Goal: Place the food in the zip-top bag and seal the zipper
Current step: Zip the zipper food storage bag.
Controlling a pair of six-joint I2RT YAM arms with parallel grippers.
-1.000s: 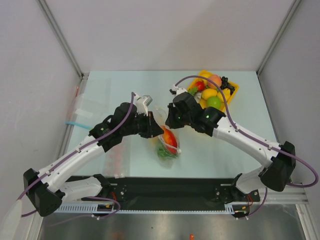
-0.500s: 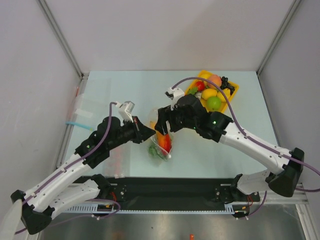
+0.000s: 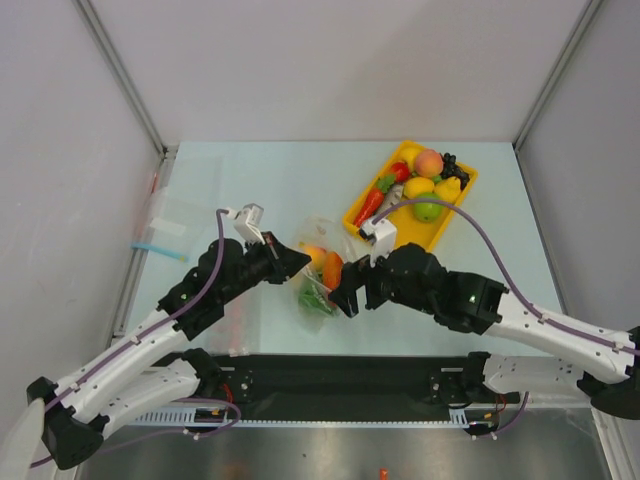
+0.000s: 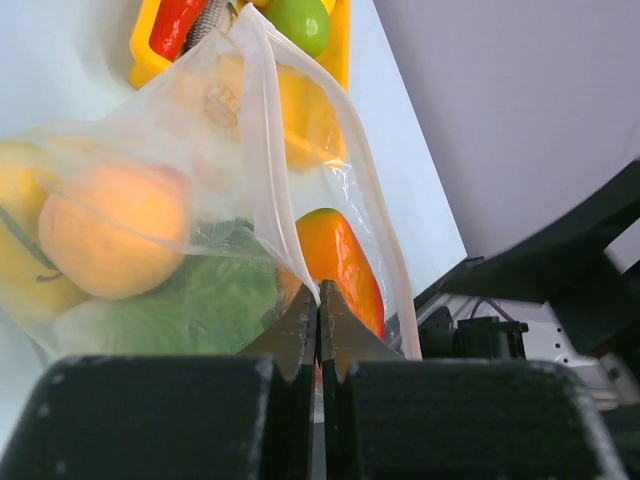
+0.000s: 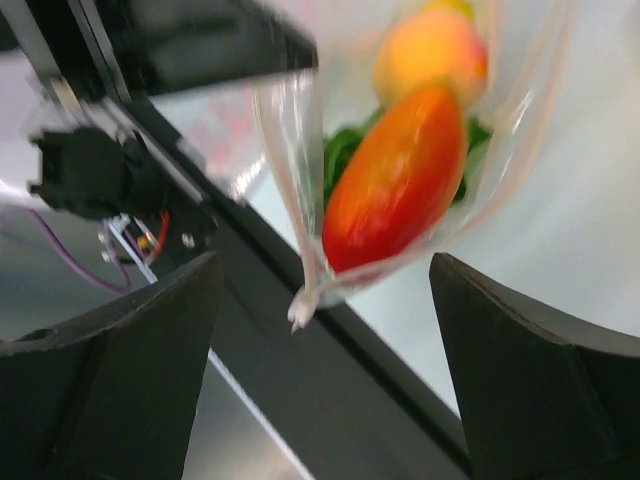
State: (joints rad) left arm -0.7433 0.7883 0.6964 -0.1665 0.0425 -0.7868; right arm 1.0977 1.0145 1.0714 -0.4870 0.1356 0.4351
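Note:
The zip-top bag (image 3: 318,272) hangs over the table's near middle, holding a red-orange mango (image 4: 340,262), a peach (image 4: 108,230) and green lettuce (image 4: 195,300). My left gripper (image 3: 298,262) is shut on the bag's mouth, its tips (image 4: 318,298) pinching the pale zipper (image 4: 303,272). My right gripper (image 3: 342,296) stands open just right of the bag and touches nothing. In the right wrist view the bag's lower corner (image 5: 302,305) dangles between the wide-spread fingers (image 5: 110,380), with the mango (image 5: 400,180) above it.
The yellow tray (image 3: 361,222) at the back right holds more toy food: a green apple (image 3: 428,207), a peach (image 3: 429,162), a lemon (image 3: 417,187) and a red pepper (image 3: 368,207). Flat clear bags (image 3: 172,215) lie at the left. The black rail (image 3: 340,375) runs along the near edge.
The right gripper opened, let go of the bag and drew back toward the near edge. The left gripper closed fully on the mouth strip and the bag shifted slightly left and back.

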